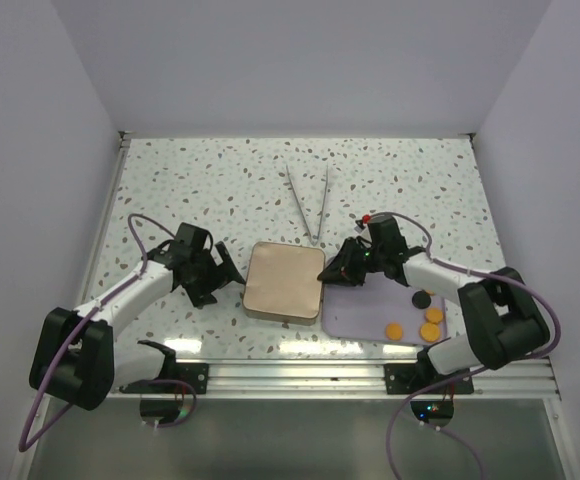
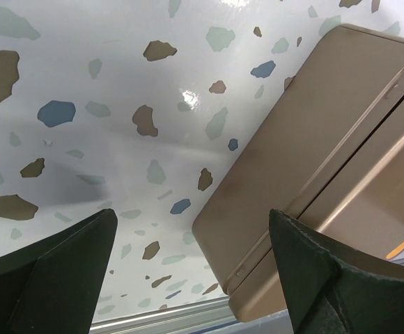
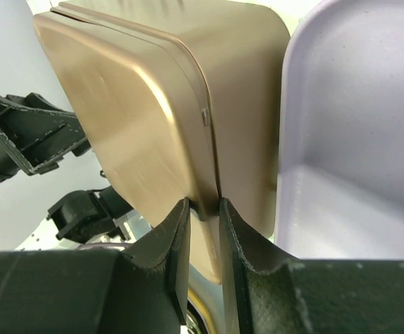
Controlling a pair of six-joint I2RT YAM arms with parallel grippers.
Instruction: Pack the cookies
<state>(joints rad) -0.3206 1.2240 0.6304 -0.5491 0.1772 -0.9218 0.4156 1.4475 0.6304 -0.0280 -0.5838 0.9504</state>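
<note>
A tan metal tin with its lid on sits mid-table. It also shows in the left wrist view and the right wrist view. My right gripper is shut on the lid's rim at the tin's right edge. My left gripper is open and empty just left of the tin, at its near left corner. Three orange round cookies and a black cookie lie on a lavender tray right of the tin. Other cookies are out of view.
Metal tongs lie behind the tin, tips away from it. The tray's raised rim touches the tin's right side. An aluminium rail runs along the near table edge. White walls close in the left, right and back.
</note>
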